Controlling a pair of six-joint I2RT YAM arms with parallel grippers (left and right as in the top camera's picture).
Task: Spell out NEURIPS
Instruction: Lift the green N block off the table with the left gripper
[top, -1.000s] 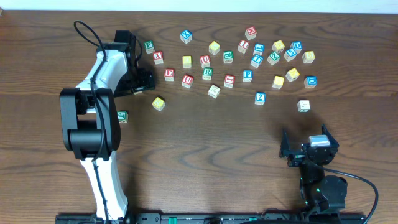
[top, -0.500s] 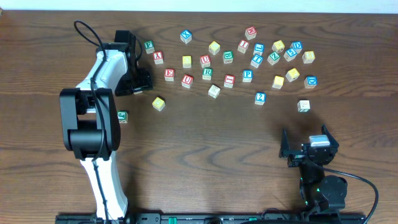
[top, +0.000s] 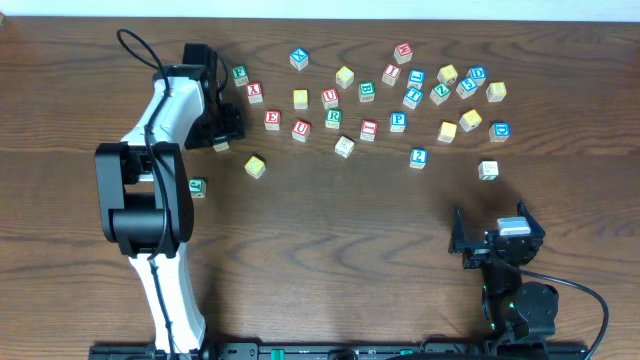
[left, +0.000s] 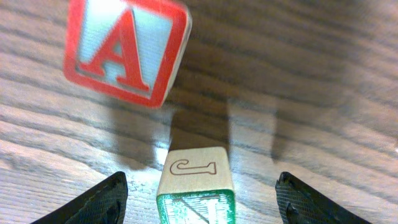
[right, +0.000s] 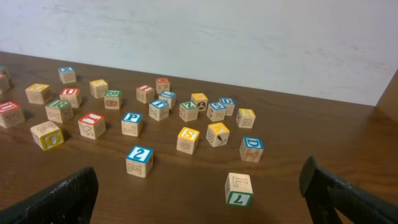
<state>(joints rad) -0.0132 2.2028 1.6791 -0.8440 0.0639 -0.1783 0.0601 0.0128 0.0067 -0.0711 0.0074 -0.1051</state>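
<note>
Your left fingers (left: 106, 199) are spread, one tip each side of a green-edged cube (left: 196, 186) at bottom centre of the left wrist view. Its top face reads J; the green side face is cut off by the frame edge. There's a gap btwn the cube and each tip, so nothing is pinched. The cube sits on the bench (left: 323, 74). Red A (left: 124, 46) is at upper left of that view, just beyond the cube and not touching it. Overhead, the left arm reaches to the upper left of the frame.

Your right fingers (right: 68, 196) are spread wide w/ nothing btwn them. Overhead, that arm sits at lower right, well apart from the cubes.

Letters, overhead: red E (top: 272, 119) and red U (top: 301, 129) lie just right of the left arm's tip. Green R (top: 333, 117) comes next, then red I (top: 368, 129), then blue P (top: 398, 121). They make a loose row across the upper middle, near each other but apart. Yellow S (top: 447, 131) is further right, at the lower edge of the upper-right cluster. N: can't tell which cube it is. The green-top cube (top: 239, 73) at upper left is too small to read. A yellow cube (top: 255, 166) lies alone below E. A green cube (top: 197, 187) sits right beside the left arm at mid-left.
</note>
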